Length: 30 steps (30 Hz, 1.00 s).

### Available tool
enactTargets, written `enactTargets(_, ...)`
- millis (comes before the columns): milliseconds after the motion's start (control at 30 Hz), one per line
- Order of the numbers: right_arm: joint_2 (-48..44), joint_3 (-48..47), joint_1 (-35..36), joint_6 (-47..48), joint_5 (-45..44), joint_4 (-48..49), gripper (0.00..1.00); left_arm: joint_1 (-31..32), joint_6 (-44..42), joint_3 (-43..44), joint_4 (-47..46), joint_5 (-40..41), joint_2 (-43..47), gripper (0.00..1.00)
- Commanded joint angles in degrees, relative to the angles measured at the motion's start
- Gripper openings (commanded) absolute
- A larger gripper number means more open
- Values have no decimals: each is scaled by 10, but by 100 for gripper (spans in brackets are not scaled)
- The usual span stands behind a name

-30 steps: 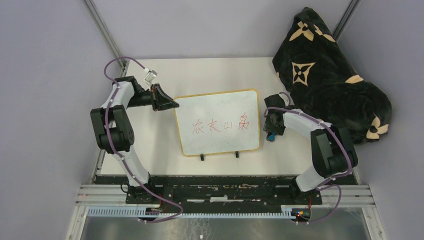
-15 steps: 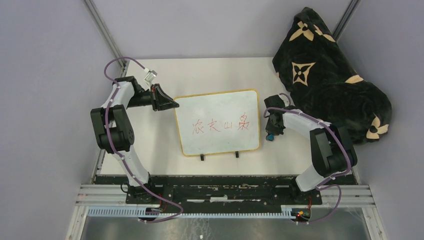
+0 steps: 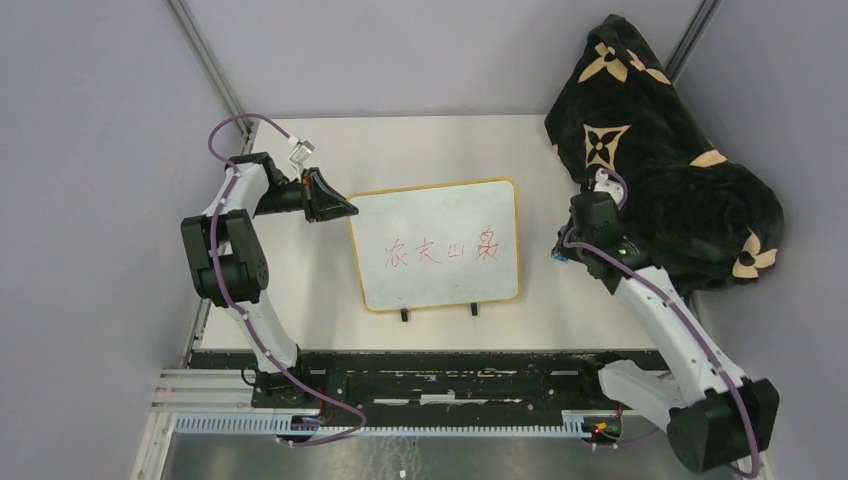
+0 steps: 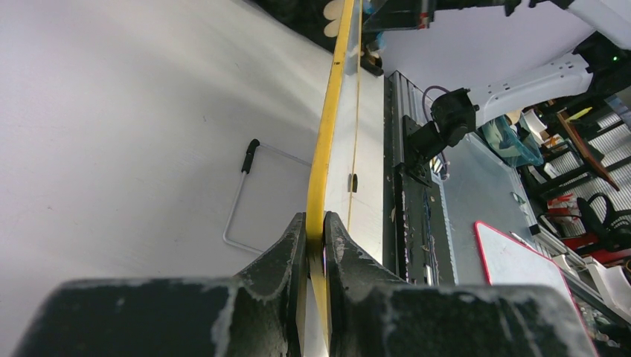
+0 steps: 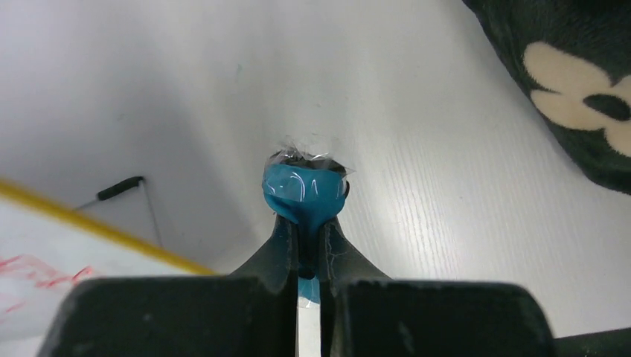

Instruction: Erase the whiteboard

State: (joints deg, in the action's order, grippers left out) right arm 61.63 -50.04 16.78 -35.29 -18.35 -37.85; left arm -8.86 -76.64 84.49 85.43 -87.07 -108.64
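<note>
The whiteboard stands mid-table, with a yellow frame and red handwriting across its lower half. My left gripper is shut on the board's top-left corner. The left wrist view shows its jaws pinching the yellow frame. My right gripper hangs just right of the board, shut on a small blue eraser that sticks out past the fingertips, above the table. The board's corner shows at the lower left of the right wrist view.
A black blanket with tan flower shapes is heaped at the back right, close behind the right arm. A small metal bracket sits on the left arm's wrist. The board's two black feet point toward the arms' base rail.
My right gripper has shut on the blue eraser and moved slightly right, away from the board's edge. Its elbow has swung down to the near right. The left arm and the board have not moved.
</note>
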Motion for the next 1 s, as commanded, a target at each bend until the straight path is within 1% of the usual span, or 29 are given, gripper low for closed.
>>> enactTargets(0,-100,-5,15,70,70,20,1,8,2,2,-17,67,1,3)
enactTargets(100,-162,11,32,95,141,63,1,9,6,4,-17,66,3,3)
enactTargets(167,-186,21,40,102,167,90,1,10,9,5,-17,67,4,3)
enactTargets(233,-190,26,46,108,183,108,1,12,14,8,-17,67,6,3)
enactTargets(333,-163,25,66,113,185,126,1,15,26,16,-17,70,9,3)
enactTargets(533,-103,16,145,123,123,146,0,22,57,39,-18,81,22,3)
enactTargets(667,-80,14,185,133,78,164,1,26,72,48,-17,90,30,3)
enactTargets(867,-72,13,219,154,24,192,1,30,84,51,-18,99,35,3)
enactTargets(967,-70,21,237,170,-20,217,1,32,85,52,-18,103,36,3)
